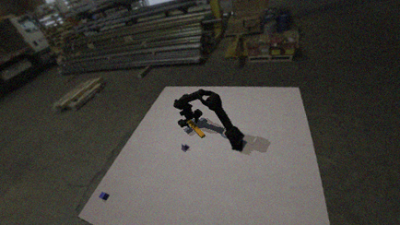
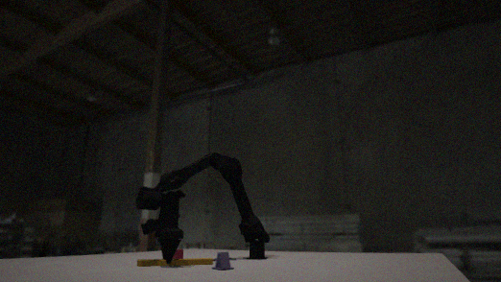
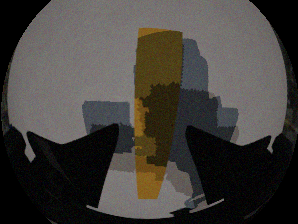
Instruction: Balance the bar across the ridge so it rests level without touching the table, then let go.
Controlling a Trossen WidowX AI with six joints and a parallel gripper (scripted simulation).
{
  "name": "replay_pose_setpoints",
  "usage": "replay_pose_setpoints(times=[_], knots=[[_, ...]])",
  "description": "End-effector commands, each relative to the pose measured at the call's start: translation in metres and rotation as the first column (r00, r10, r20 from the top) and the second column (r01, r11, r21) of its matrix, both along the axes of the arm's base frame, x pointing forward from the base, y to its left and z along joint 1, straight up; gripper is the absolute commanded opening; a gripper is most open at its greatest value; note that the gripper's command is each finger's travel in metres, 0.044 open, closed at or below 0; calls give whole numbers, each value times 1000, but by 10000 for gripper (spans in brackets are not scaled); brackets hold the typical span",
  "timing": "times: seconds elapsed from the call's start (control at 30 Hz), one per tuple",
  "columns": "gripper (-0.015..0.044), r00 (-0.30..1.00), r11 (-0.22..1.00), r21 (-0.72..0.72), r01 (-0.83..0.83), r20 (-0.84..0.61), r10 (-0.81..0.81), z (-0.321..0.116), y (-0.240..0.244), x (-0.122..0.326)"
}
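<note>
Bar [image 1: 199, 133] [image 2: 194, 262] [image 3: 159, 55] flat on worktop [image 1: 245, 194] [image 2: 336, 265] [image 3: 75, 65], nearer far-left corner than near-right, top view. Gripper [image 1: 190, 119] [image 2: 169, 262] [image 3: 153, 129] low over it, fingers apart, nothing clamped. Grasp, lift, levelling, release all left. Purple ridge [image 1: 185, 148] [image 2: 223, 261] bare, beside bar. Blue block [image 1: 104, 196] by near-left corner, likely harmless; red block [image 2: 178, 254] behind bar, exterior view, possible snag.

A pale tabletop [image 1: 255, 192] [image 2: 336, 269] [image 3: 75, 60] carries a yellow bar [image 1: 198, 131] [image 2: 197, 262] [image 3: 159, 60], lying flat; a small purple piece [image 1: 185, 148] [image 2: 223, 261] stands near it. In the exterior view, a red block [image 2: 178, 254] sits beyond the bar — and, from the top, a blue block [image 1: 104, 196] lies near the left near corner.
</note>
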State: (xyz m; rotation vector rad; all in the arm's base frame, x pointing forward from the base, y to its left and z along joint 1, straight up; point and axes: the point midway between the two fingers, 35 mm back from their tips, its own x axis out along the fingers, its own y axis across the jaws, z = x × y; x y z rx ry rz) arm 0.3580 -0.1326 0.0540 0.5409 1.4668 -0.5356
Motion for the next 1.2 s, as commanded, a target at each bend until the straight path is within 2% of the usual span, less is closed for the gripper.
replay_pose_setpoints(times=[0.0,0.3,0.53,0.77,0.87,1.17], knots=[[315,1000,1000,-3,5,-1,-5,-2,0,0],[315,1000,1000,-3,5,-1,-5,-2,0,0],[131,1000,1000,0,0,-1,0,-2,0,0],[85,1000,1000,0,0,-1,0,-2,0,0],[6,1000,1000,0,0,-1,0,2,0,0],[0,1000,1000,-1,1,-1,-1,25,-1,2]])
